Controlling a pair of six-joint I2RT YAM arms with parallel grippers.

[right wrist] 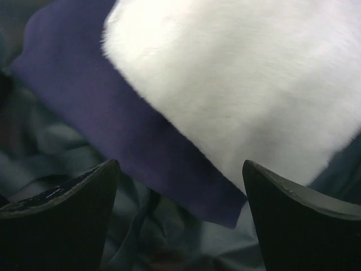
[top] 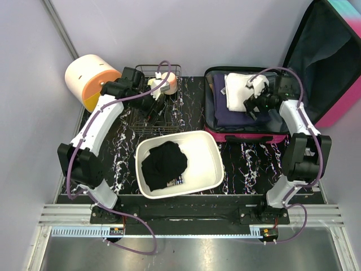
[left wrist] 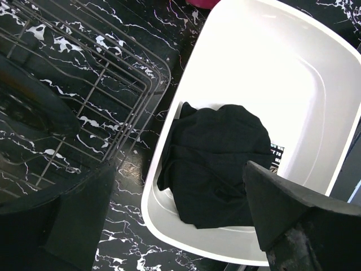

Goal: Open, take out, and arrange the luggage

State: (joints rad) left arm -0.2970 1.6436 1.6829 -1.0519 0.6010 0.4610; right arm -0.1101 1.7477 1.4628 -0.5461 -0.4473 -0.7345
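Right gripper (right wrist: 179, 166), fingers apart and empty, hovers over a folded white cloth (right wrist: 242, 84) lying on purple cloth (right wrist: 84, 96) inside the open luggage (top: 242, 137), at the table's 2 o'clock. Both cloths are probably soft and light, so pinch a folded edge. Left gripper (left wrist: 169, 178), also spread, is at 11 o'clock.

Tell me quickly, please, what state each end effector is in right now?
Left end effector: open, holding nothing.
Right end effector: open, holding nothing, poised over the white cloth.

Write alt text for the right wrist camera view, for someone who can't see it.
The right claw, open, hangs over a fluffy white cloth lying on a folded dark purple garment. The luggage lining, dark grey-green, shows beneath them.
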